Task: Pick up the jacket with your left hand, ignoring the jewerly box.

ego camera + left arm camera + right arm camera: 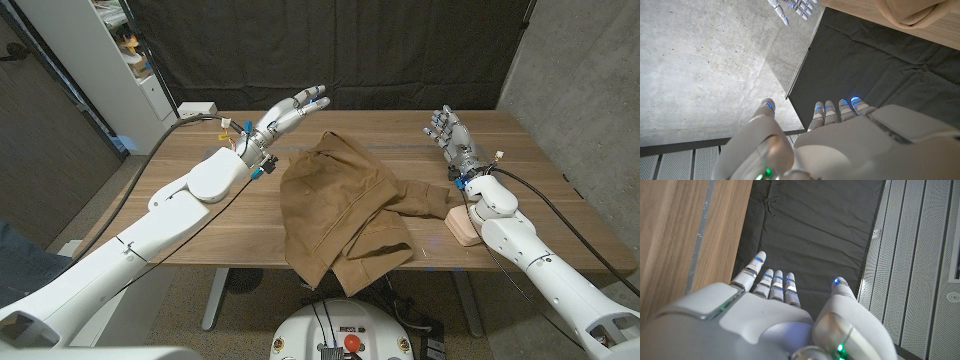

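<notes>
One brown jacket (340,208), soft and rumpled, lies mid-table with its hem over the near edge. Its sleeve reaches one pale, blocky jewelry box (465,226) under the right forearm. Both hands are raised, fingers apart, empty: left hand (289,112) beyond the jacket, right hand (451,135) opposite.

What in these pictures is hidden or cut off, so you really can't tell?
- Jewelry box, head view: the right arm covers part of it, so its full shape is unclear.
- Jacket, head view: the folds hide its underside and front; left wrist view cuts it at the edge.
- Left hand, left wrist view: only its palm side and fingers show, the back is hidden.
</notes>
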